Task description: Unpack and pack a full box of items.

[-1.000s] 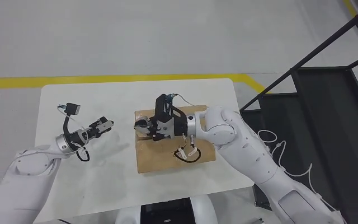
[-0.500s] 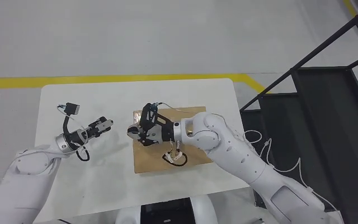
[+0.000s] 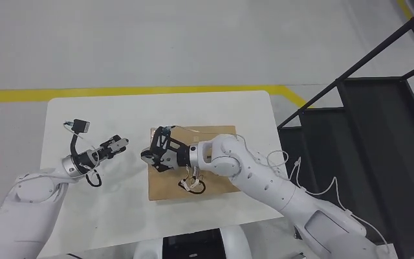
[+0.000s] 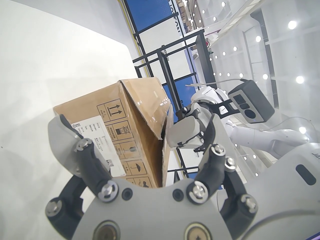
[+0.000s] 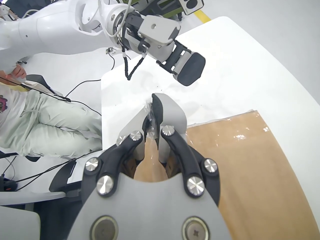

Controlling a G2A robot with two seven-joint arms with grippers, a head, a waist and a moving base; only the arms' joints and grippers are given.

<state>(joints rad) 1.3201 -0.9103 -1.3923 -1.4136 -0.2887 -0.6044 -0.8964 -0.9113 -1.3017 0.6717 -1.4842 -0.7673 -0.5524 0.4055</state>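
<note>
The box (image 3: 165,188) lies flat near the middle of the white table (image 3: 213,107). I read the right gripper (image 5: 151,112) at the box edge that faces the left arm, above the top face. Its fingers are almost together and pinch a crinkled strip of clear tape (image 5: 150,123) between the black pads (image 5: 157,111).

The left gripper (image 3: 121,142) hangs over the table just beside that same edge, apart from the box and near the right gripper. In the left wrist view its fingers (image 4: 66,133) stand wide apart with nothing between them, and the box sits beyond them.

Materials, as I see them:
- The box is brown corrugated cardboard, rectangular and matt, with glossy tape patches on the top face.
- One side carries a white label (image 4: 100,136) and black handling symbols.
- A flap edge at one end stands slightly open.
- The gripper fingers have grey shells, black pads and black linkages with bright metal screws.
</note>
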